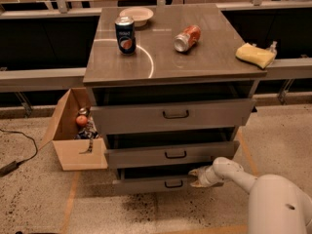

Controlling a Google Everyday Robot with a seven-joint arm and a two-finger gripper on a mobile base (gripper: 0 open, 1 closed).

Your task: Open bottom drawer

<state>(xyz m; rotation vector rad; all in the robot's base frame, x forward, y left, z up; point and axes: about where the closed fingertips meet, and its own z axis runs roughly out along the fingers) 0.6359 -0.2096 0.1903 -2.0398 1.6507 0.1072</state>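
The slim grey metal bottom drawer (146, 185) sits lowest of three under the grey table (214, 62), slightly pulled out. The white arm's end effector (197, 177) is at the drawer's right end. It is apart.

My gripper (197, 177) at R end of bottom drawer (146, 184) front; mid drawer (146, 156) front close above. Floor (146, 213) in front open; cardboard box (80, 155) blocks L side.

I am viewing speckled floor (39, 199) spreading around a grey cabinet (195, 62), my gripper (198, 177) low at near right.
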